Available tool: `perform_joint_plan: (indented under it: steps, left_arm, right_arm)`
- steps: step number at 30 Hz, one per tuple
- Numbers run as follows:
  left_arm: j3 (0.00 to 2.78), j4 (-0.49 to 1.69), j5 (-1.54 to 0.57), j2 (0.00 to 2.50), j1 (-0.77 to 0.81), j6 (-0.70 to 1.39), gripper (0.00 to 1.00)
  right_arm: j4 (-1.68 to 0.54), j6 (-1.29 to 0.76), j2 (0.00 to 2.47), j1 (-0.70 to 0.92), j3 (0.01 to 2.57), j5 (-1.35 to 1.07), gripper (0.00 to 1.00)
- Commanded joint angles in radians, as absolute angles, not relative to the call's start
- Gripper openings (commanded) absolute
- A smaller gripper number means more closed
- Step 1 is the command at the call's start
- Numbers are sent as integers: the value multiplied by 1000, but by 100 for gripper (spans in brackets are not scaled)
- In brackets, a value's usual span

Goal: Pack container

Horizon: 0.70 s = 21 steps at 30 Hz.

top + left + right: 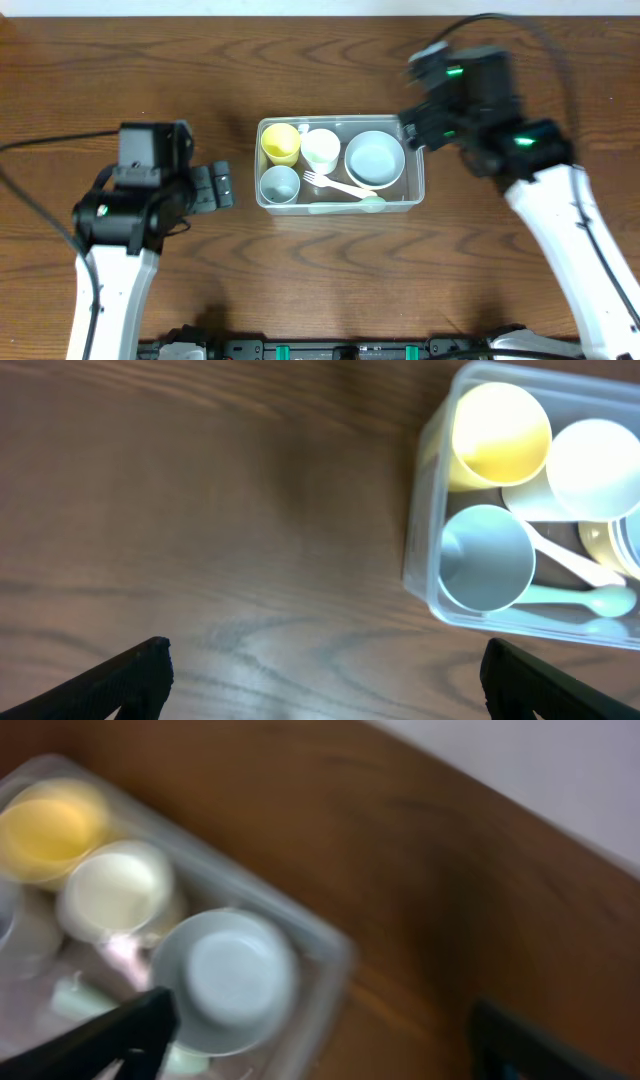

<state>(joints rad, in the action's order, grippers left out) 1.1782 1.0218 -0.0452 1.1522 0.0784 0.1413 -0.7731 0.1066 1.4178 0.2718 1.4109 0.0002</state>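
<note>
The clear container [415, 190] stands at the table's middle. It holds a yellow cup [281, 144], a white cup [320, 148], a pale-blue cup [279, 183], a pale-blue bowl [375, 158], a white fork [338, 184] and a pale-green spoon [345, 206]. My left gripper [222, 186] is open and empty, just left of the container [425, 560]. My right gripper [412, 130] is open and empty, above the container's far right corner [335, 970]. The wrist views show the cups [498, 432] and the bowl [225, 980] inside.
Brown wooden table [330, 270]. A pale wall or floor [560, 770] shows beyond the table's far edge in the right wrist view.
</note>
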Motion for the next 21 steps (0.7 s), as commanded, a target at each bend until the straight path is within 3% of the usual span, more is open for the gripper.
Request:
perform_joint_plan:
  steps: [1,11,21]
  left_arm:
    - [1232,984,-33,1249,113,82,98]
    - [1236,888,-34,1358,113,83,98]
    - [1189,909,-39,1165,114,52,98]
  right_arm:
    - [-796,-125,1410,154,1415,24,99]
    - [-845,-115,1406,12,1414,23,99]
    - [-907,-270,1235,14,1312,132,99]
